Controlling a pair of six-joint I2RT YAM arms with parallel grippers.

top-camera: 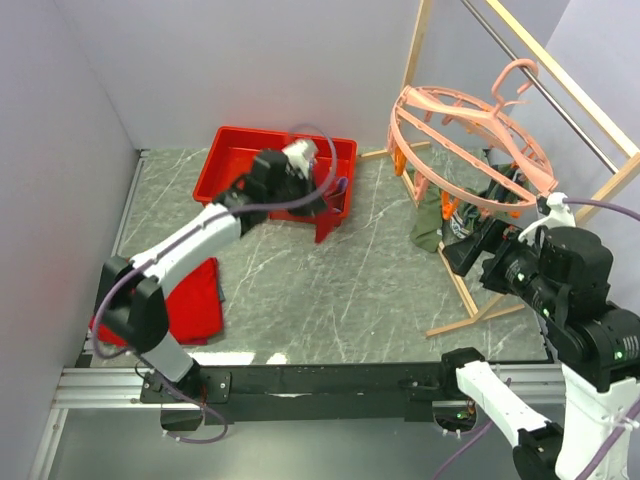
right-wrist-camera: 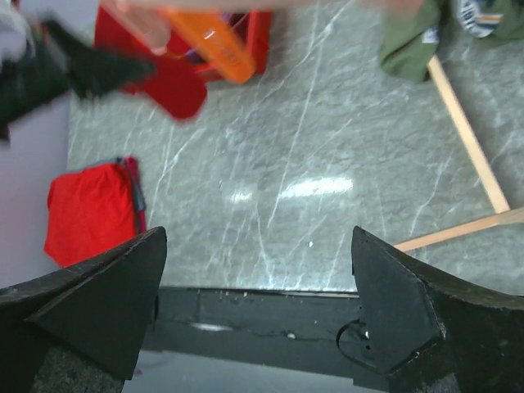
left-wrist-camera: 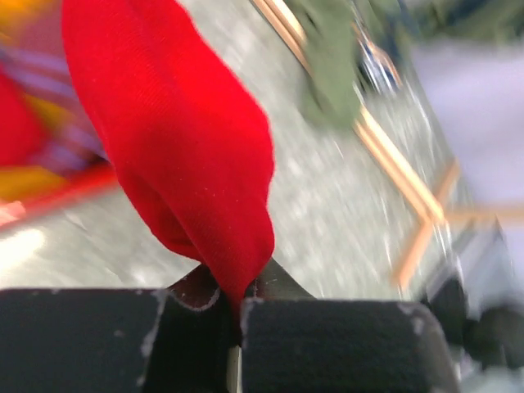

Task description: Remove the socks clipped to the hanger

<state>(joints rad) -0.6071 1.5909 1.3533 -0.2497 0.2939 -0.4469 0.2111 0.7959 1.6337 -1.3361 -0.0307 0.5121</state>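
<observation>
Item: red sock (left-wrist-camera: 180,139), off hanger (top-camera: 455,135), 11 o'clock.
Clamped in left pincer (left-wrist-camera: 237,299) above red bin (top-camera: 225,160), likely for dropping; right pincer (right-wrist-camera: 258,246), spread wide and empty, sits at 3 o'clock near clipped olive sock (top-camera: 428,215).

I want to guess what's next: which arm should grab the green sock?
Right. The right claw is open, empty, near the hanger and green sock. The left claw is shut on a red sock at the red bin.
</observation>
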